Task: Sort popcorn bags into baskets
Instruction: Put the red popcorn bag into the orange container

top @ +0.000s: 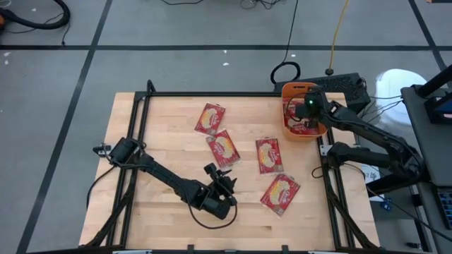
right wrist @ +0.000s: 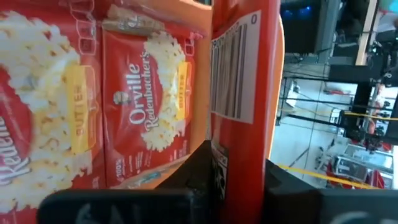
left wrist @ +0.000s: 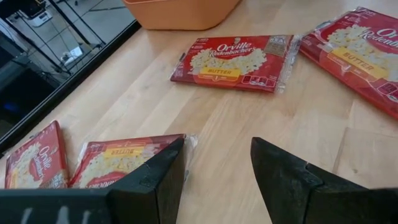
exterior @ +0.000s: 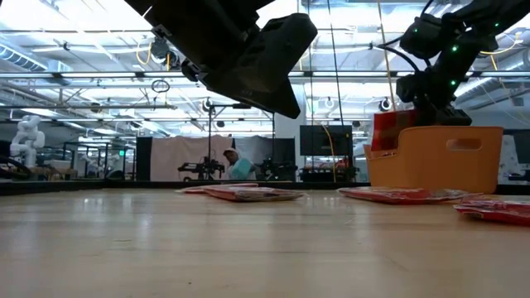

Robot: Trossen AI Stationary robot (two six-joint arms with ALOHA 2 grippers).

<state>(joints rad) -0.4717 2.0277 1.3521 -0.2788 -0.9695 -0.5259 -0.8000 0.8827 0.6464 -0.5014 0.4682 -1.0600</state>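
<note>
Over the orange basket (top: 316, 131), the right gripper (top: 305, 113) pinches a popcorn bag (right wrist: 239, 74) upright; the left gripper (top: 224, 179) hovers, fingers apart, above the table (top: 162, 134).

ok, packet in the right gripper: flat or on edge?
On edge: right gripper pinches the popcorn bag upright over the orange bin.

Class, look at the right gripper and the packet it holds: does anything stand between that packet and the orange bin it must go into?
Nothing visible does. The right gripper, shut on a popcorn bag, is already over the orange bin, which holds other packets.
</note>
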